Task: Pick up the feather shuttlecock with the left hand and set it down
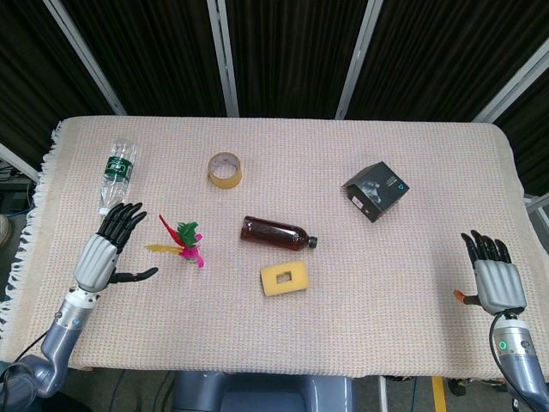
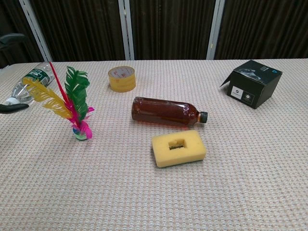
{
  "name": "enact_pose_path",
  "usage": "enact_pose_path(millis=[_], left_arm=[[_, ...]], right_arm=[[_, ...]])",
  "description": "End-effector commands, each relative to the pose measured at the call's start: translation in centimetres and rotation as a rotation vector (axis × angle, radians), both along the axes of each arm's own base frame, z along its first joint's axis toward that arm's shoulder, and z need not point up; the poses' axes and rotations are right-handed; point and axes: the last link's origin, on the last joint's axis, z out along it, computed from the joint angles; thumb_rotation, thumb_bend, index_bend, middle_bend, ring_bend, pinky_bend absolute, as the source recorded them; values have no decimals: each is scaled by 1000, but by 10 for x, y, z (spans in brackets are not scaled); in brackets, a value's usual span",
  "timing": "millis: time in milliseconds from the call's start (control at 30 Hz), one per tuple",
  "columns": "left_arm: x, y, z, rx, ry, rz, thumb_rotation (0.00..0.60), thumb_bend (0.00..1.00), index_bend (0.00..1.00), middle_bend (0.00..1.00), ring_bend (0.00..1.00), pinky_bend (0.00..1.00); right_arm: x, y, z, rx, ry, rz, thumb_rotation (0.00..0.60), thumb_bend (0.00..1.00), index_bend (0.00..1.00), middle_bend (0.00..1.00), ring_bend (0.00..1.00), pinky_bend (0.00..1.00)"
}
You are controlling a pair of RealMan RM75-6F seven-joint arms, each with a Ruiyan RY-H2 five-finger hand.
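Observation:
The feather shuttlecock (image 1: 183,245) stands upright on the cloth by itself, with red, yellow, green and pink feathers; in the chest view the shuttlecock (image 2: 72,103) stands left of centre. My left hand (image 1: 105,254) is to its left, apart from it, fingers spread and holding nothing. In the chest view only two dark fingertips of the left hand (image 2: 13,107) show at the left edge. My right hand (image 1: 496,275) stays at the table's near right corner, fingers apart and empty.
A brown bottle (image 1: 278,233) lies on its side at the centre, a yellow sponge (image 1: 286,279) in front of it. A tape roll (image 1: 225,168) and a clear water bottle (image 1: 116,176) lie further back on the left. A black box (image 1: 376,190) sits at the right.

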Motion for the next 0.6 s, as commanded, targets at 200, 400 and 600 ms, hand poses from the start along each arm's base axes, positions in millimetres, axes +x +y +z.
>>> enact_pose_path(millis=[200,400,600], left_arm=[[-13,-23,52,190,150,108,504,63,88,0,0,0],[-16,-79,80,145,401,586,506,65,61,0,0,0],[-22,-105,77,79,366,847,508,65,57,0,0,0]], right_arm=[[4,0,-2,10,-7,13,600,81,0,0,0,0],[4,0,6,-25,-12,18,600,83,0,0,0,0],[4,4,17,-46,-44,28,600,83,0,0,0,0]])
